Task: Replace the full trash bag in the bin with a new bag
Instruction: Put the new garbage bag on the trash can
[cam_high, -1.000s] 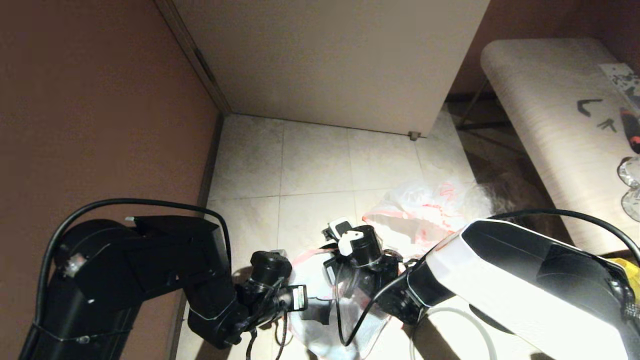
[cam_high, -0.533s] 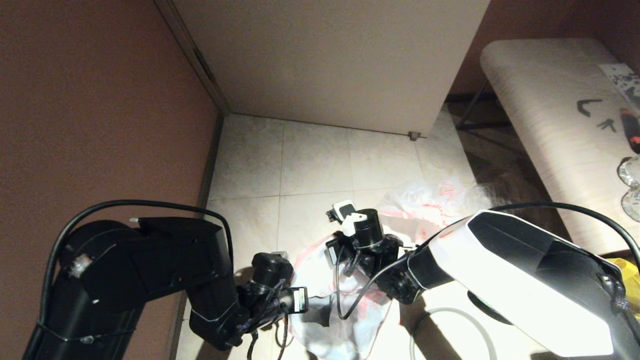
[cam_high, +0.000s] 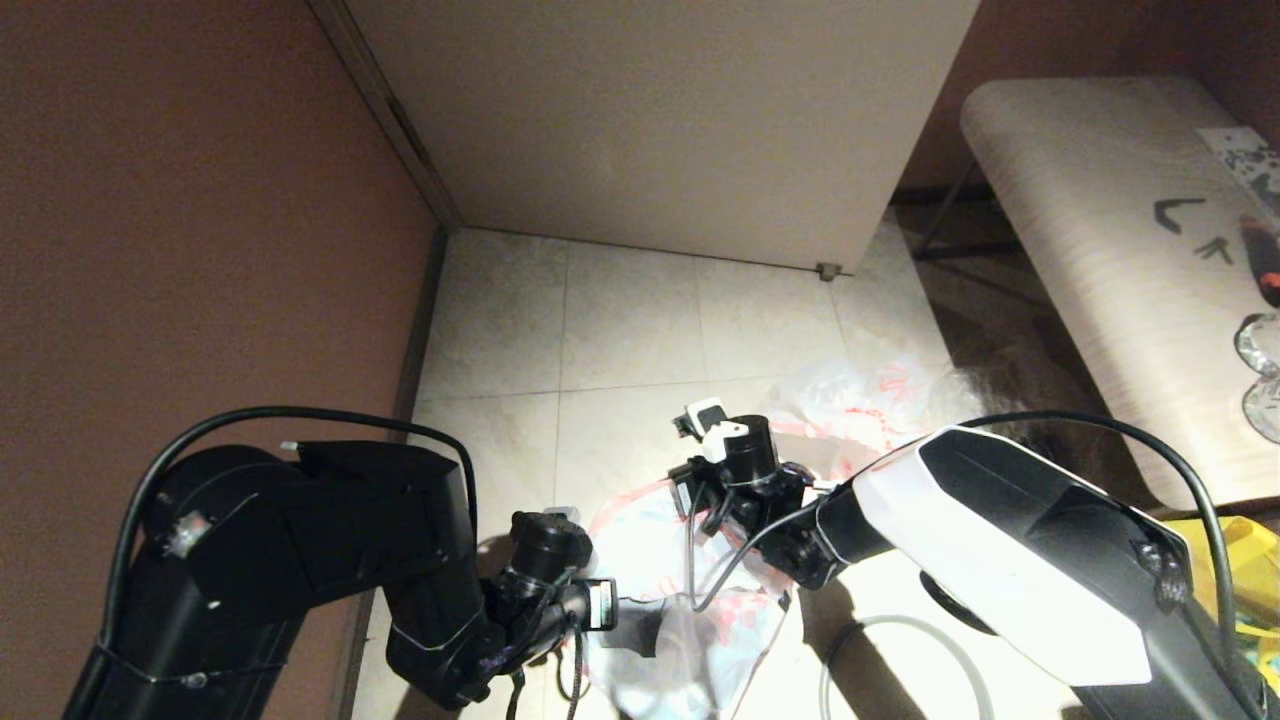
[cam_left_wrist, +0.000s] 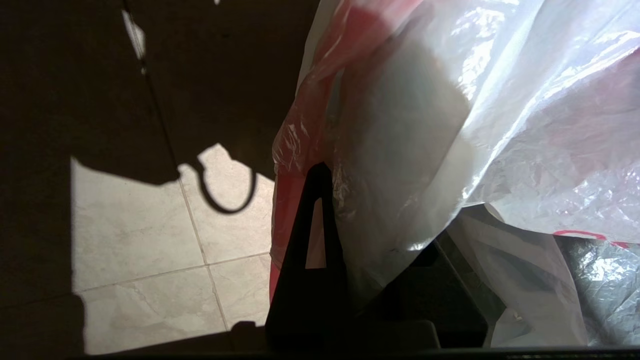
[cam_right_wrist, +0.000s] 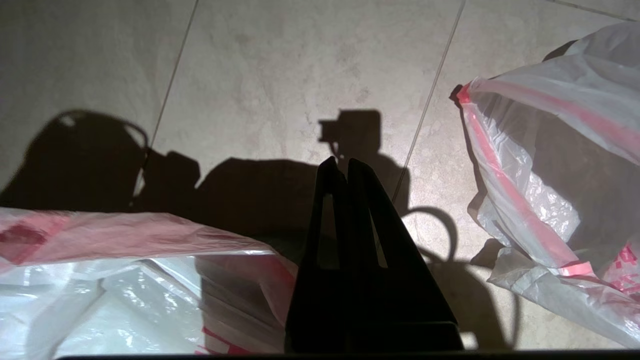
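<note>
The new bag (cam_high: 655, 560), limp white plastic with red edging, stands bunched on the floor between my arms. My left gripper (cam_left_wrist: 332, 167) is shut on its red-edged rim (cam_left_wrist: 295, 150); one finger (cam_left_wrist: 312, 250) shows and plastic drapes over the other. My right gripper (cam_right_wrist: 340, 162) hangs shut and empty just above and behind that bag (cam_right_wrist: 125, 280). The full trash bag (cam_high: 860, 395) lies on the tiles behind my right wrist (cam_high: 745, 465), with its red edge (cam_right_wrist: 505, 185) in the right wrist view. The grey rim ring (cam_high: 905, 621) lies loose on the floor. The bin itself is hidden.
A brown wall (cam_high: 200, 250) runs close along my left. A white door (cam_high: 650, 130) stands ahead and a pale bench (cam_high: 1100, 250) to the right. A yellow bag (cam_high: 1255, 570) shows at the right edge. Bare tiles (cam_high: 620, 320) lie ahead of the bags.
My right gripper has drawn back toward the full bag. The new bag's rim now stands higher and wider. My left gripper has kept its hold.
</note>
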